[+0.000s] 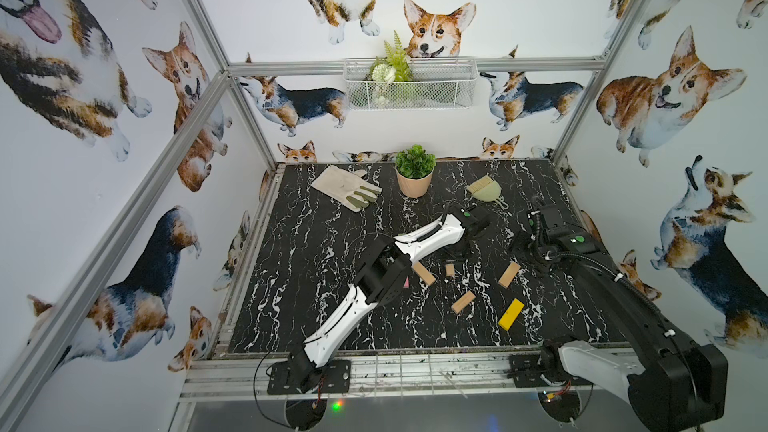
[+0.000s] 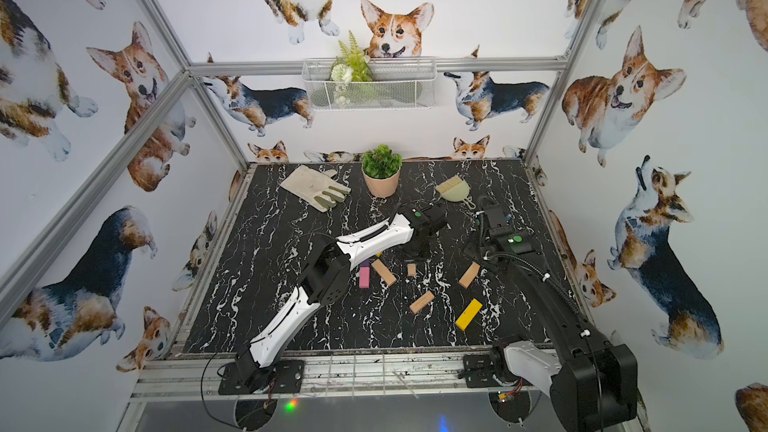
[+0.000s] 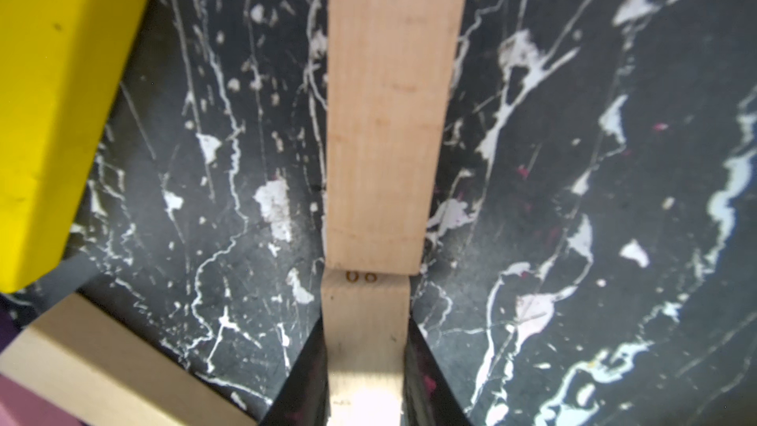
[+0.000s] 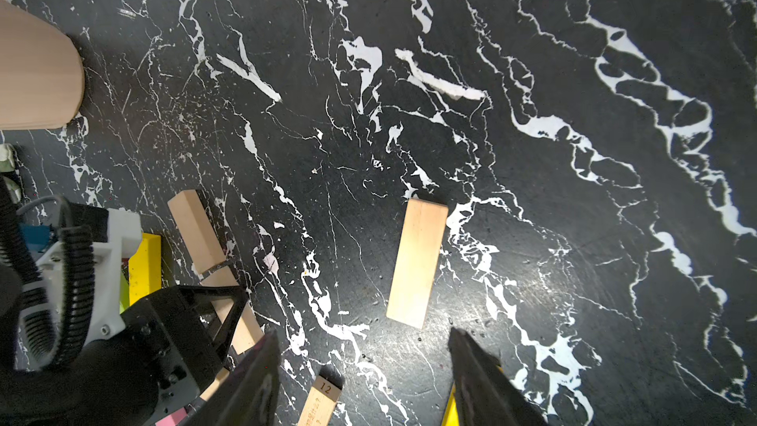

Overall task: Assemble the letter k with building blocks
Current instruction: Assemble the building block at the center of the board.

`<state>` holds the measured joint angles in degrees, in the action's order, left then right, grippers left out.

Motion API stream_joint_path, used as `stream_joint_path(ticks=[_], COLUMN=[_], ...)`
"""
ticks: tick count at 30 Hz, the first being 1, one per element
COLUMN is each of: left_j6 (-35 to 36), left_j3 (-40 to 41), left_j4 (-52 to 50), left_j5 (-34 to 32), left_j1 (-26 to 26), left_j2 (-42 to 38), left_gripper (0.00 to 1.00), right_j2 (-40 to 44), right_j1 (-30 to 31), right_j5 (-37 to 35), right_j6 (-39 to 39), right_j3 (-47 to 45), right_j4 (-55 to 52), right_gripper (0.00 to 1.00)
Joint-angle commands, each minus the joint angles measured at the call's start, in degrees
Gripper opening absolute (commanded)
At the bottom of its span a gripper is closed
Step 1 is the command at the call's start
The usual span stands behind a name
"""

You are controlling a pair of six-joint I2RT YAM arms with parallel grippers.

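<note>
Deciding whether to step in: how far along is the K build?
Done: no K reads yet; a pink block and a slanted tan block lie side by side near the left arm. In hand: the left tool is shut on a held tan block; the right tool hangs open, empty. Left: a right-side tan block, a middle tan block and a yellow block lie scattered.
</note>
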<state>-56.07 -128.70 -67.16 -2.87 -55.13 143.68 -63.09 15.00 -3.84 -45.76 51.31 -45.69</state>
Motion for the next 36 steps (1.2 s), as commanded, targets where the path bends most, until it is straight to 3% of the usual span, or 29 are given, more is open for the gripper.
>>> stream_joint_path(ticks=[1, 36], left_j6=[-0.22, -0.35], left_j3=[-0.58, -1.57], left_j4=[-0.52, 0.18], left_j5=[0.57, 1.2], left_j1=[0.09, 1.65], left_j2=[0.99, 2.75], left_gripper=[0.28, 0.33], right_j2=[-0.02, -0.63], right_j1=[0.02, 0.02], right_j5=[0.16, 1.29], right_j6=[-1.0, -0.95], right_j3=[0.17, -0.42], right_j4=[0.67, 1.13], right_gripper=[0.68, 0.74])
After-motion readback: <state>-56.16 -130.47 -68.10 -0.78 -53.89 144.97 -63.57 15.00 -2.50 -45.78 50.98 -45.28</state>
